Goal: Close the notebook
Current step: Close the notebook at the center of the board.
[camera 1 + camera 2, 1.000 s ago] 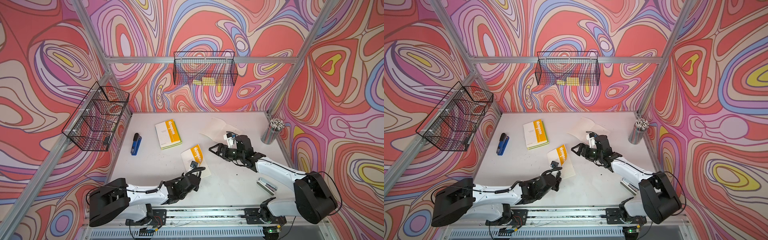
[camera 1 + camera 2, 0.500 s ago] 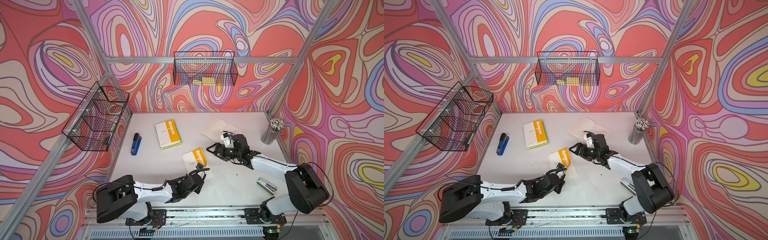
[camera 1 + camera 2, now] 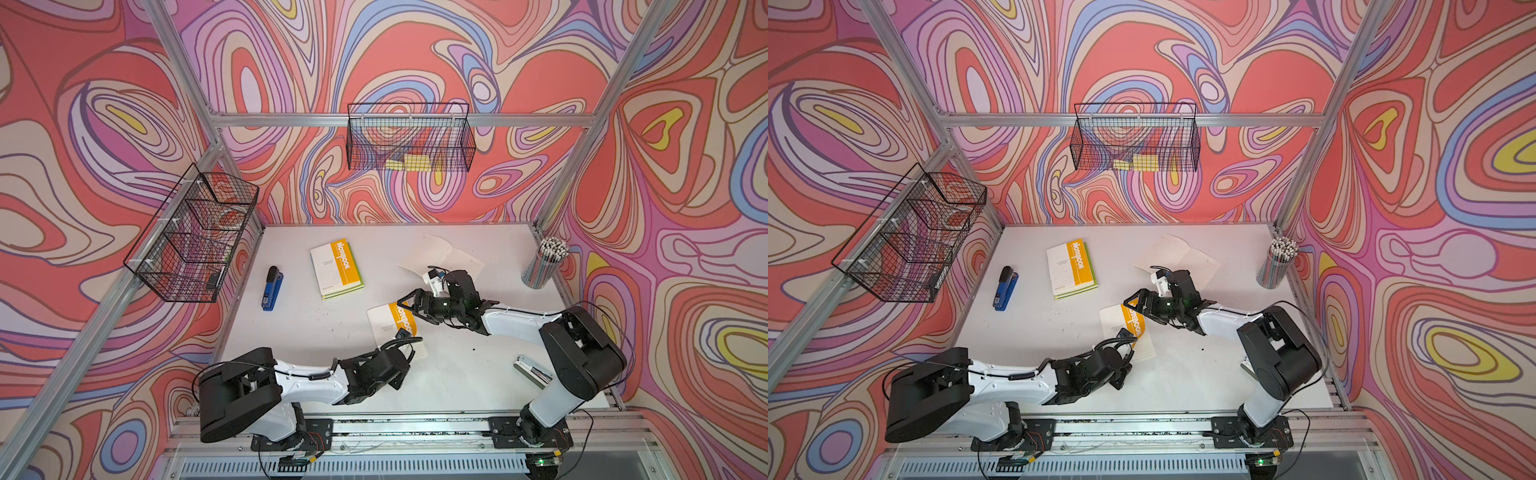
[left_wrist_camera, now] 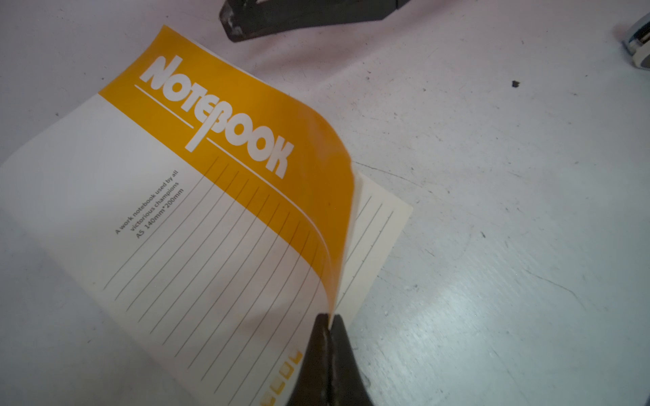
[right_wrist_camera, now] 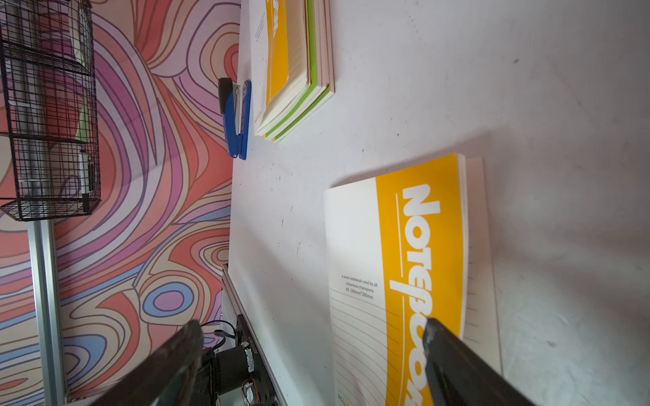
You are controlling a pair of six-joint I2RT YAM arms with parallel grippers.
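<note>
1. Bottom centre of the left wrist view: the left gripper (image 4: 329,320) is pinching the lifted cover edge of the white-and-orange paper notebook (image 4: 211,182).
2. I am seeing that notebook lying centre-frame on the white table (image 3: 316,332) in both top views.
3. The right gripper (image 5: 309,327) is standing spread wide over its orange band.
4. Upper left, a notebook stack (image 3: 336,268) and a blue plastic stapler (image 3: 272,286) are resting.
</note>
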